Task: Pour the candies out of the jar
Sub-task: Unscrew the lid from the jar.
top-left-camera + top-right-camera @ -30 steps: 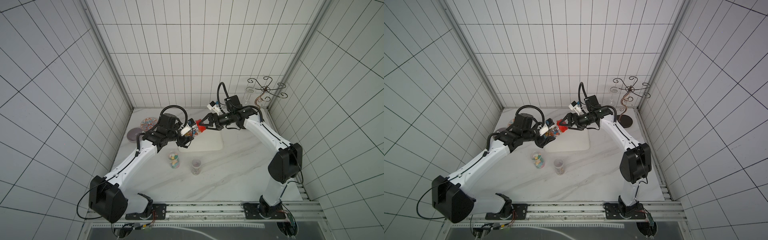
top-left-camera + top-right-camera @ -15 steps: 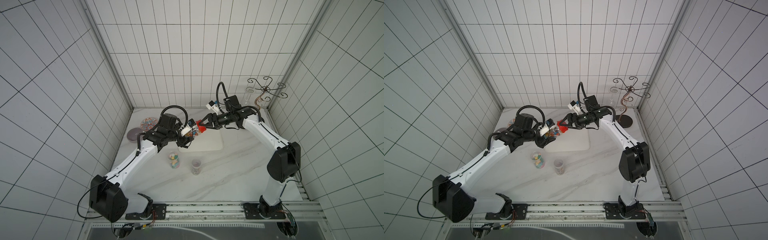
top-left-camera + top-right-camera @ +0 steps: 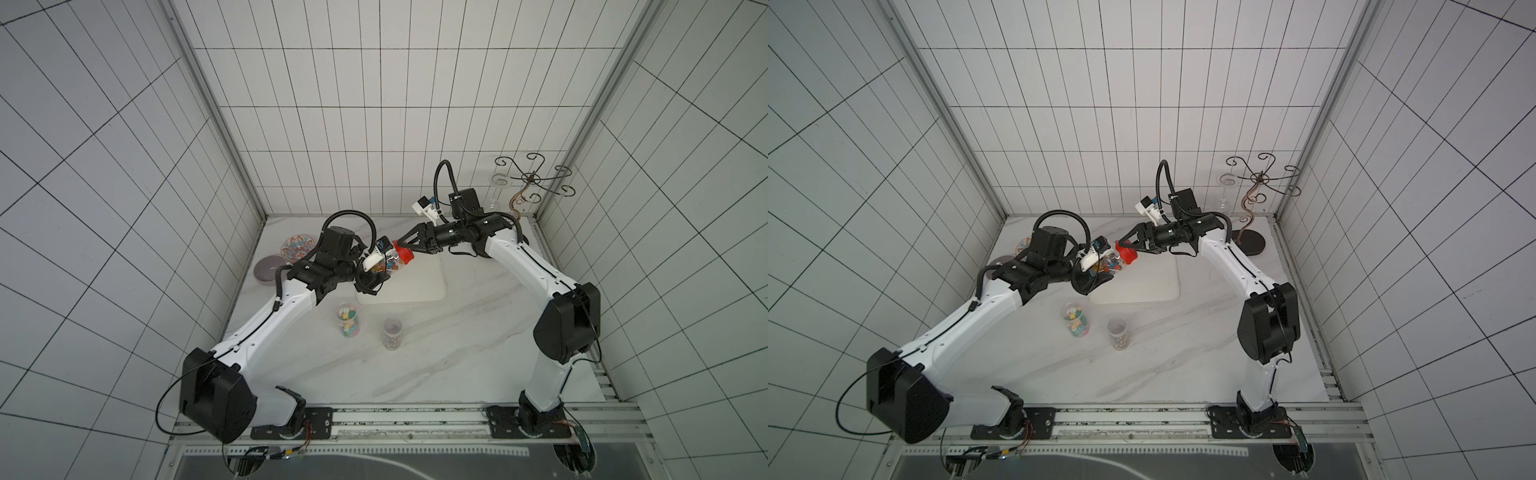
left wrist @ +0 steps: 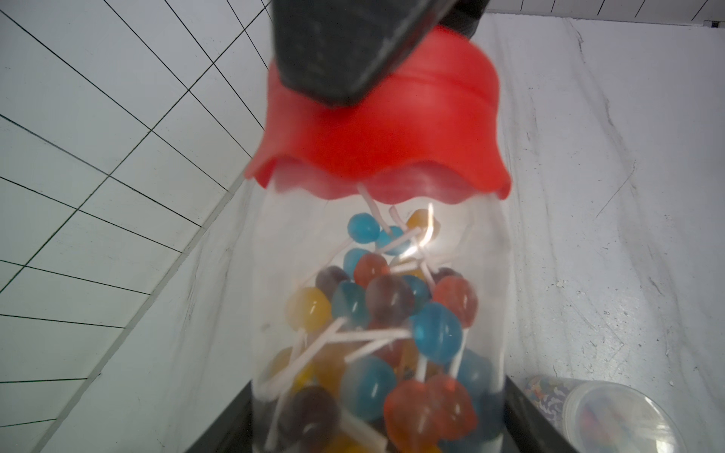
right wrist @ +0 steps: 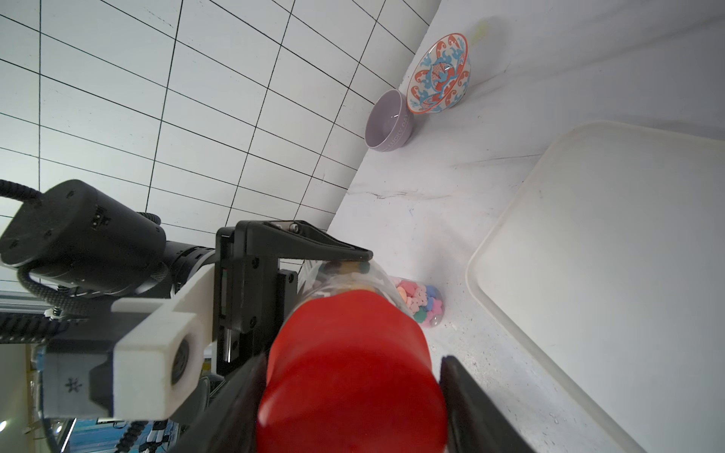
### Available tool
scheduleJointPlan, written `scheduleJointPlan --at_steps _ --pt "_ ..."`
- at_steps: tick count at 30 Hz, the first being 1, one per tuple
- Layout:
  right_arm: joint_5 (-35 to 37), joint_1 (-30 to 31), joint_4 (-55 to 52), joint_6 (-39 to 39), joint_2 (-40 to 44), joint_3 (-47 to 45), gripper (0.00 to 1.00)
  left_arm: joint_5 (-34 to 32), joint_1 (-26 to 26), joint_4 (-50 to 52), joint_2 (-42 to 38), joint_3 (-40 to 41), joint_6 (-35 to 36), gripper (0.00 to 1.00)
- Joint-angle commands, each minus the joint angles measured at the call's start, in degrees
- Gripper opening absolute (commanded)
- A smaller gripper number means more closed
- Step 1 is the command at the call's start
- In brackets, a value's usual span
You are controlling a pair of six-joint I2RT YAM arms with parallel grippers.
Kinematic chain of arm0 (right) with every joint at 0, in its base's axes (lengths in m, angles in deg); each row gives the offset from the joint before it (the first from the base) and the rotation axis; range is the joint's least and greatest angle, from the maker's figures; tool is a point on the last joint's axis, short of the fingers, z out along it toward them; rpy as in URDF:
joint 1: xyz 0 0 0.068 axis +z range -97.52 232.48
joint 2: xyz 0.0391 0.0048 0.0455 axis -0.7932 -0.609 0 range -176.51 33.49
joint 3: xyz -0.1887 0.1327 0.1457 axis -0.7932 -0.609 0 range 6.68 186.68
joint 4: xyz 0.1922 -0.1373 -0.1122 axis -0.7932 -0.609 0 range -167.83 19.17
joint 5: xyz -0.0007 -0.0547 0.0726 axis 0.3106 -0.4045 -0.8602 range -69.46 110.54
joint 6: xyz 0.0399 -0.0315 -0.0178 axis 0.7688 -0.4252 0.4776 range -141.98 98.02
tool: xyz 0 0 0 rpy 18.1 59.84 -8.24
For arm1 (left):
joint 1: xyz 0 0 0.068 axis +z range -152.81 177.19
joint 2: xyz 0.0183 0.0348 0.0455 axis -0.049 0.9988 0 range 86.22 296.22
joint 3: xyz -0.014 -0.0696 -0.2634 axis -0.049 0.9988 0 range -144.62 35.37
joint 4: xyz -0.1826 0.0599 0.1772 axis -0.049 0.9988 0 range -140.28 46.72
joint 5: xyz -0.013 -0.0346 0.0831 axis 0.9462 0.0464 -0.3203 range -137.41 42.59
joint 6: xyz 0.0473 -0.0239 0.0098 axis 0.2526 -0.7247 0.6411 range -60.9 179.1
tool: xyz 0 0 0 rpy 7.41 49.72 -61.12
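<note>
My left gripper (image 3: 384, 269) is shut on the clear jar (image 3: 390, 266) and holds it tilted above the table, its red lid (image 3: 404, 254) toward the right arm. The candies (image 4: 392, 313) inside are coloured balls on thin white sticks. My right gripper (image 3: 405, 248) straddles the lid (image 5: 353, 372): both fingers touch it. In the left wrist view one of its black fingers (image 4: 333, 51) lies over the lid (image 4: 376, 129). Both top views show the jar (image 3: 1106, 266) over the tray's far-left part.
A white tray (image 3: 415, 282) lies under the jar. Two smaller candy jars (image 3: 348, 320) (image 3: 392, 332) stand in front of it. A patterned bowl (image 5: 437, 74) and a purple bowl (image 5: 388, 121) sit by the left wall. A wire stand (image 3: 532, 178) and wine glass (image 3: 496, 187) occupy the back right corner.
My right gripper's fingers have closed in around the red lid. The left arm and the jar have stayed in place.
</note>
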Motion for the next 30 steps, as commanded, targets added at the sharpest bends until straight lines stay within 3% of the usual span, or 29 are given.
scheduleJointPlan --at_steps 1,11,17,23,30 --pt "-3.55 0.17 3.69 -1.44 3.35 -1.22 0.54 3.31 0.20 -3.08 0.79 -1.45 -1.18 0.59" --pt "-8.72 -0.89 8.97 -8.48 8.29 -8.65 0.39 17.22 4.20 0.70 4.20 -6.43 -3.36 0.59" --pt "-13.82 -1.46 16.24 -13.88 11.90 -15.52 0.37 25.25 5.44 4.34 7.12 -9.70 -2.96 0.60" --pt "-17.70 -2.50 28.18 -13.69 14.75 -23.60 0.34 29.77 5.78 10.32 10.33 -13.10 0.04 0.60" --pt "-23.51 -4.35 40.16 -9.63 15.99 -28.11 0.32 34.95 8.07 10.54 10.57 -12.72 0.21 0.60"
